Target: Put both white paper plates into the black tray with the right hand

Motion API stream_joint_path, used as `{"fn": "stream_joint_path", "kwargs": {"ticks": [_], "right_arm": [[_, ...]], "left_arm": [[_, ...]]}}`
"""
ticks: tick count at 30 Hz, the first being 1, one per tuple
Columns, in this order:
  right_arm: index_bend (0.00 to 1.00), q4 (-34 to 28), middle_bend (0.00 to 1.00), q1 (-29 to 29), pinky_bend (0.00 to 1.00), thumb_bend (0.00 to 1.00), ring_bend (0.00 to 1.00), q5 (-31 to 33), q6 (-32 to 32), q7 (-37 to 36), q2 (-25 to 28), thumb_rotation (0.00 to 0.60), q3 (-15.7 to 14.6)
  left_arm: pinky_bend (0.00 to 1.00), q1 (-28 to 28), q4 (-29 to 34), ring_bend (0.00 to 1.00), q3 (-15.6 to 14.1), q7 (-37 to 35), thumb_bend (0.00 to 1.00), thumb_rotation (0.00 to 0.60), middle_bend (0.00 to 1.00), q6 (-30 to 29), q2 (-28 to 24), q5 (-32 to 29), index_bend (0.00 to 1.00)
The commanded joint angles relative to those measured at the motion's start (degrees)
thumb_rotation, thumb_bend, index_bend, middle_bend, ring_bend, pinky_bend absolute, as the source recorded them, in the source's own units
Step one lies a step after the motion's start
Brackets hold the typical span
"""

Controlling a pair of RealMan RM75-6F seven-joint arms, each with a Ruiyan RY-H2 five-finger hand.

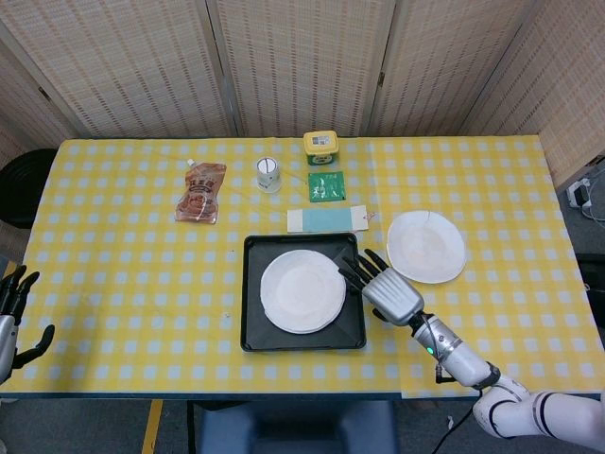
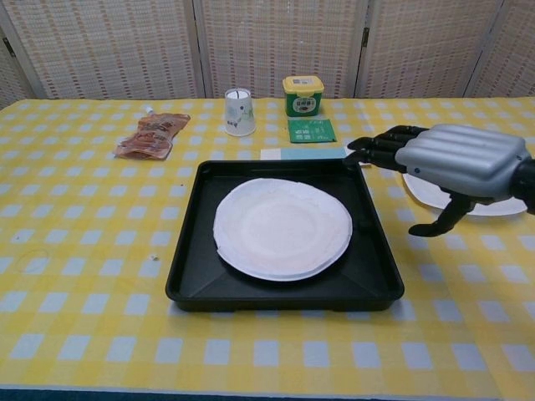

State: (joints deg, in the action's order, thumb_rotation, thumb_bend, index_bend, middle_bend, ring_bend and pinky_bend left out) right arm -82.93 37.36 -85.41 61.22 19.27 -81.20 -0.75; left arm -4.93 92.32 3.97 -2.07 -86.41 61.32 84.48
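Checked counter (image 1: pixel 142 274) with scattered items
Tray (image 1: pixel 251 331) near the front edge, plate (image 1: pixel 425 247) to its right; pouch (image 1: pixel 201 192), cup (image 1: pixel 268 174), tub (image 1: pixel 321 148), packet (image 1: pixel 326 186) and card (image 1: pixel 326 219) toward the back.
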Motion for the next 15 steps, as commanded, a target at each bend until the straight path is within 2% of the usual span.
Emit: {"fn": "stream_joint_path", "kwargs": {"ticks": [1, 3, 5, 10, 15], "right_arm": [[0.11, 9.1, 0.00, -6.0, 0.00, 0.27, 0.00, -2.2, 10.8, -8.3, -1.4, 0.600, 0.2], [0.19, 15.1, 0.00, -8.1, 0.00, 0.27, 0.00, -2.8, 14.1, -12.5, -3.6, 0.600, 0.0], [0.21, 21.8, 0.00, -10.2, 0.00, 0.27, 0.00, -2.7, 16.8, -15.1, -6.7, 0.600, 0.2], [0.28, 33.0, 0.00, -13.0, 0.00, 0.27, 0.00, -0.9, 15.4, -22.2, -11.2, 0.600, -0.1], [0.35, 40.6, 0.00, -14.2, 0.00, 0.27, 0.00, -1.0, 14.6, -26.4, -14.3, 0.600, -0.2]], "left_arm": [[0.00, -0.1, 0.1, 0.00, -0.2, 0.2, 0.42, 0.600, 0.00, 0.3, 0.1, 0.2, 0.00], [0.00, -0.2, 0.2, 0.00, -0.3, 0.3, 0.42, 0.600, 0.00, 0.7, 0.1, 0.2, 0.00], [0.00, -0.3, 0.3, 0.00, -0.2, 0.3, 0.42, 0.600, 0.00, 0.5, 0.0, 0.3, 0.00], [0.00, -0.5, 0.4, 0.00, -0.3, 0.8, 0.42, 0.600, 0.00, 1.3, 0.3, -0.1, 0.00], [0.00, -0.9, 0.6, 0.00, -0.6, 1.3, 0.42, 0.600, 0.00, 2.1, 0.3, 0.1, 0.00]]}}
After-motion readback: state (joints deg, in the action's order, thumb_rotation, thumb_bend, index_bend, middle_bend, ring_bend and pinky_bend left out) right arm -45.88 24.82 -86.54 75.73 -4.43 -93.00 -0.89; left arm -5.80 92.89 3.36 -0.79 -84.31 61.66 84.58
